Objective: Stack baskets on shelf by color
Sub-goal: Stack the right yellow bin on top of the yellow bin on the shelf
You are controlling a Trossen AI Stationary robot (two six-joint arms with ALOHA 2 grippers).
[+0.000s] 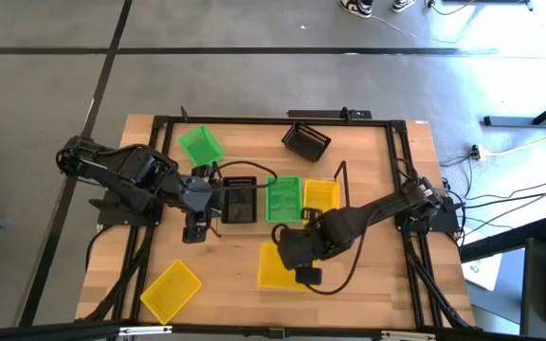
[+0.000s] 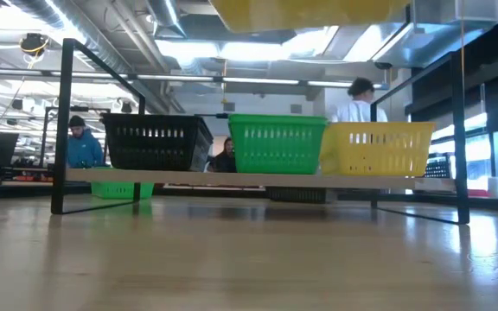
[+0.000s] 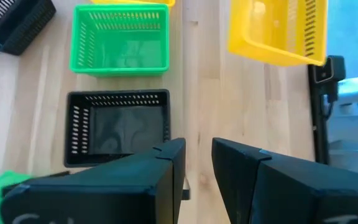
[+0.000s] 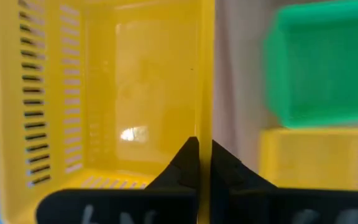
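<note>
The shelf [image 2: 76, 175] holds a black basket [image 1: 240, 205], a green basket [image 1: 284, 198] and a yellow basket [image 1: 321, 195] side by side on its wood base. My right gripper [image 4: 204, 155] is shut on another yellow basket [image 1: 275, 267] just near of the shelf. That basket shows from below at the top of the low view [image 2: 309, 10]. My left gripper [image 3: 197, 165] is open and hovers by the shelf's left end, beside the black basket [image 3: 118, 127], touching nothing. A loose green basket [image 1: 200, 145], black basket [image 1: 306, 141] and yellow basket [image 1: 171, 289] rest on the table. My right gripper pinches the yellow basket's long side wall at its rim [image 4: 205, 118], with one finger inside the basket and one outside. The fingers come from above, pointing down. The basket is lifted clear of the table, with its opening up.
The black metal frame [image 1: 254, 120] runs around the tabletop, and its uprights [image 2: 61, 121] stand at the sides. There is bare wood [image 1: 226, 284] between the two near yellow baskets. People sit and stand in the room beyond the table [image 2: 80, 142].
</note>
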